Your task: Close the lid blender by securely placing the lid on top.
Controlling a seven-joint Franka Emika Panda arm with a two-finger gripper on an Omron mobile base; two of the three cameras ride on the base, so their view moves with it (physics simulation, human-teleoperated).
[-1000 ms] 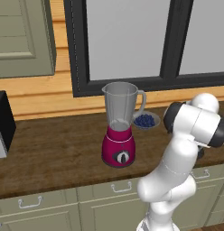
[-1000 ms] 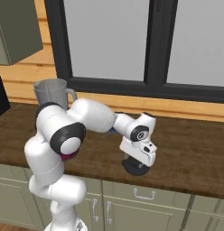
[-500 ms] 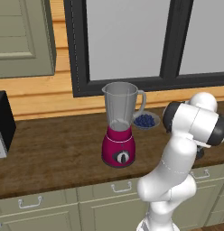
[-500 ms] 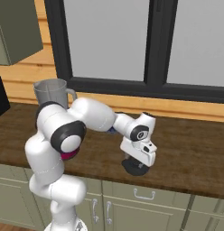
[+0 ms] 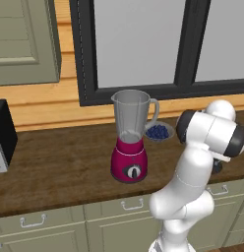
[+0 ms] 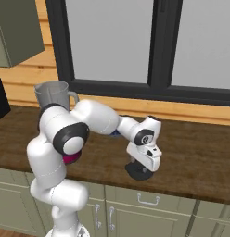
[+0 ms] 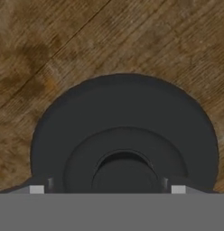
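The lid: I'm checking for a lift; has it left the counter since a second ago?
No. The lid sits where it was on the counter, under the hand.

magenta-based blender (image 5: 129, 142); black lid (image 7: 125, 135); wood-grain counter (image 7: 64, 40)

Home kitchen: wood counter (image 5: 55, 162) w/ cabinets (image 5: 45, 231) below, window (image 5: 138, 44), blender (image 5: 130, 138).

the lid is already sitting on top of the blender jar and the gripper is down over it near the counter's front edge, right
Not quite. The lid lies flat on the wooden counter, not on the jar: in the left base view the blender stands with its jar open at the top. The gripper is indeed down over the lid, as the right base view shows.
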